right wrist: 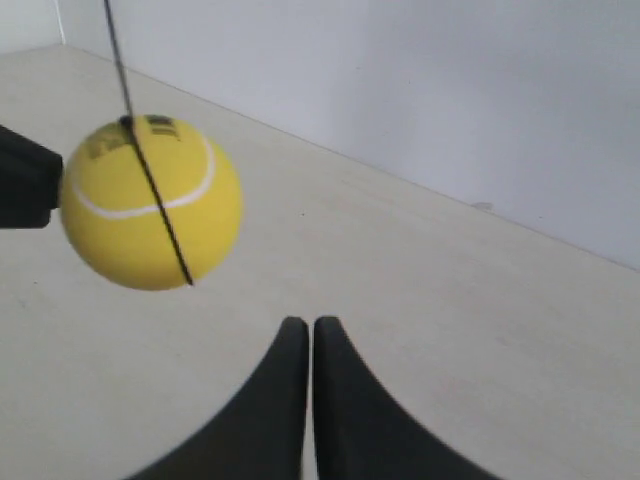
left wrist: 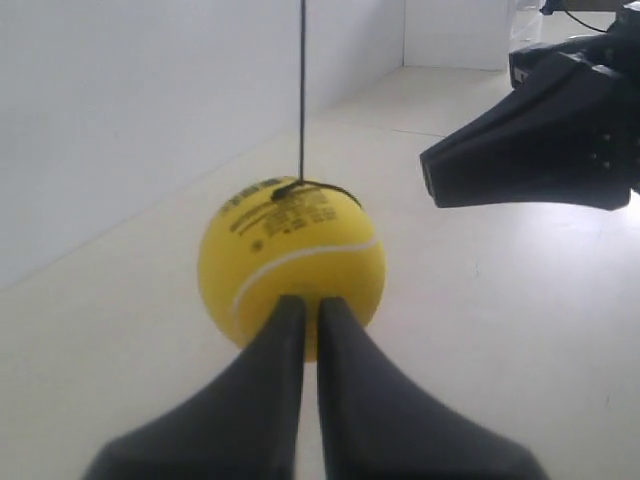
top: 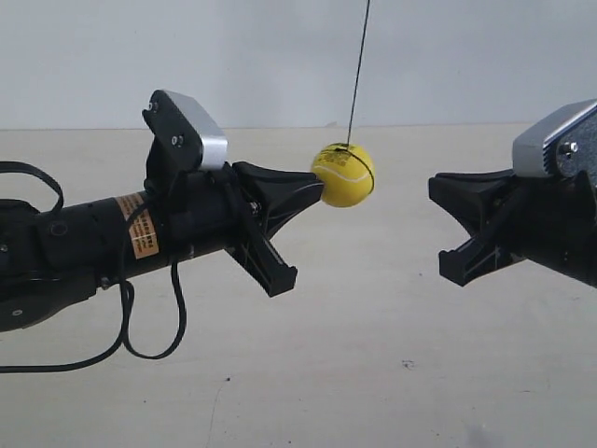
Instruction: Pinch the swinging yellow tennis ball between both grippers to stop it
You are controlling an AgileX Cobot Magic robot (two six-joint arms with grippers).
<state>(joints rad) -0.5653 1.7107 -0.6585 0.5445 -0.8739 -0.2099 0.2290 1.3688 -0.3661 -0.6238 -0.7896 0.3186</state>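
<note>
Now, ball (top: 343, 175): hangs on string (top: 358, 70).
Left claw (left wrist: 303, 305): tips together, touching ball to block it.
Right claw (right wrist: 303, 325): tips together, not yet at ball.

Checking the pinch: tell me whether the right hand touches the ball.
No, the right hand sits clear of the yellow tennis ball, with open space between them.

The right gripper (right wrist: 311, 325) holds its two black jaws almost together, with only a thin slit between them. Ahead of it, and clear of it, the yellow tennis ball (right wrist: 150, 203) hangs on a black string (right wrist: 117, 60) over a pale table (right wrist: 450, 330). The dark tip of the left gripper (right wrist: 25, 188) rests against the ball's far side.
</note>
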